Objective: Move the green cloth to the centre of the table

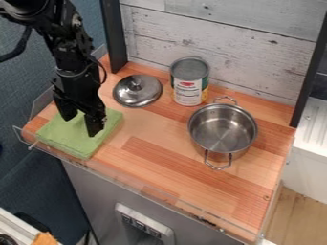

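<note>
Clearly, in the camera view, the black gripper (80,125) hangs down over the green cloth (78,145) near the left end of the wooden table (150,165). Its two fingers stand apart, with a patch of green showing between them; whether their tips touch the fabric, I cannot tell. The arm (69,52) comes in from the upper left. The cloth lies flat, looks folded into a thick, roughly square pad, and sits at the front left corner, well away from the table's centre.

Behind the cloth and to its right, a round metal lid (135,93) rests with its knob up. Just beside the lid, a large can (189,79) with a white and yellow label stands upright near the back wall (256,55) of pale, weathered boards. Farther right is an upright, steel pot (219,149), its open top showing a bare inside and its two loop handles pointing toward the back and front of the table. A clear rim (121,179) runs along the table's front edge, and a dark post (115,38) rises at the back left.
</note>
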Action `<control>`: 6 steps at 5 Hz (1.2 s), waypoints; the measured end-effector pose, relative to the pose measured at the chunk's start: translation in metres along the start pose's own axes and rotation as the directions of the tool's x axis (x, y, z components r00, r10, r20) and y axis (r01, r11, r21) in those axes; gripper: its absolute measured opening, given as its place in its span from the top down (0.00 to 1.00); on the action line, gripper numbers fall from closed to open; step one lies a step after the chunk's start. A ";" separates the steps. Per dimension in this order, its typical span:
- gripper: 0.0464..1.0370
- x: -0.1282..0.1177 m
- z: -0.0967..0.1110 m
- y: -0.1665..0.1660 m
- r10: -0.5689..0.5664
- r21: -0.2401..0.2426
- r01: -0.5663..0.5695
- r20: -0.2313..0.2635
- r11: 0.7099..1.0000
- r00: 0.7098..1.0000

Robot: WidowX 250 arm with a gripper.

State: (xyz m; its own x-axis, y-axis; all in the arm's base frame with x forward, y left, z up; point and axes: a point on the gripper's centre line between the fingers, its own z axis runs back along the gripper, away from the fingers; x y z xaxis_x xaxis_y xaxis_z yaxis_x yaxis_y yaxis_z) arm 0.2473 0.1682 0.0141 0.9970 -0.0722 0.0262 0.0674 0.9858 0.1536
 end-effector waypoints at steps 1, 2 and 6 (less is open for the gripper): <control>0.04 0.000 -0.013 0.017 0.033 -0.004 -0.033 -0.013 0.999 0.999; 0.04 0.002 -0.010 0.023 0.045 0.002 -0.045 -0.004 0.999 0.999; 0.04 0.043 -0.016 -0.065 -0.024 -0.140 0.038 0.101 0.989 0.995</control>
State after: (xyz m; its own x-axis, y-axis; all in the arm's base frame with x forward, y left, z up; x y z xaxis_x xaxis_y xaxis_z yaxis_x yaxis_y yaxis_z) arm 0.2861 0.1035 -0.0110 0.9863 -0.1110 0.1217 0.1100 0.9938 0.0144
